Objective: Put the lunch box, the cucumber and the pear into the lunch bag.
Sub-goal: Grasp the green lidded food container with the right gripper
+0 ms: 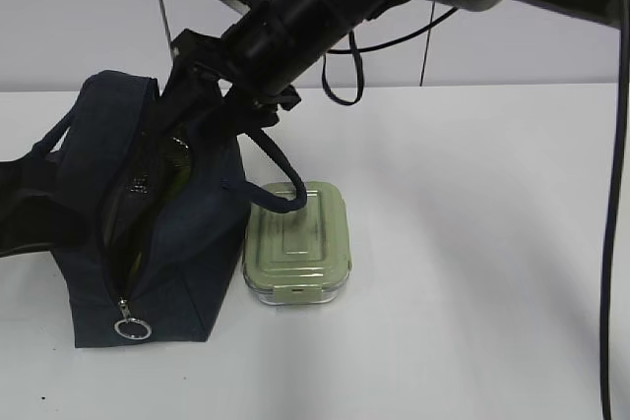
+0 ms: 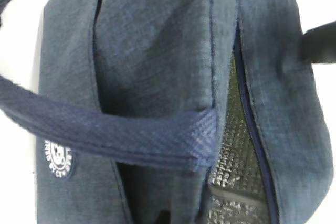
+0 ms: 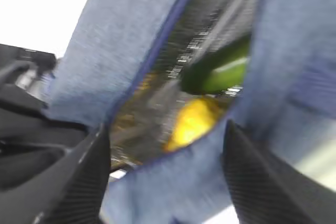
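The right end effector (image 3: pixel 165 174) has its two dark fingers (image 3: pixel 86 177) spread wide apart over the mouth of the lunch bag (image 1: pixel 148 233), gripping nothing; in the blurred right wrist view the bag's blue edge runs between them. Inside, against the silver lining, lie the cucumber (image 3: pixel 218 72) and below it the pear (image 3: pixel 191 121), both half hidden by the fabric. In the exterior view the end effector's tip is lost behind the bag's top. The left end effector shows dark at the left edge of the exterior view, against the bag's left side; the left wrist view is filled by the bag's side, a handle strap (image 2: pixel 115 137) and a round white logo (image 2: pixel 58 160). The right arm (image 1: pixel 325 7) slants down from the upper right to the bag. The lunch box (image 1: pixel 298 243) sits on the counter (image 1: pixel 472 243) just beside the bag, a handle loop resting on its lid.
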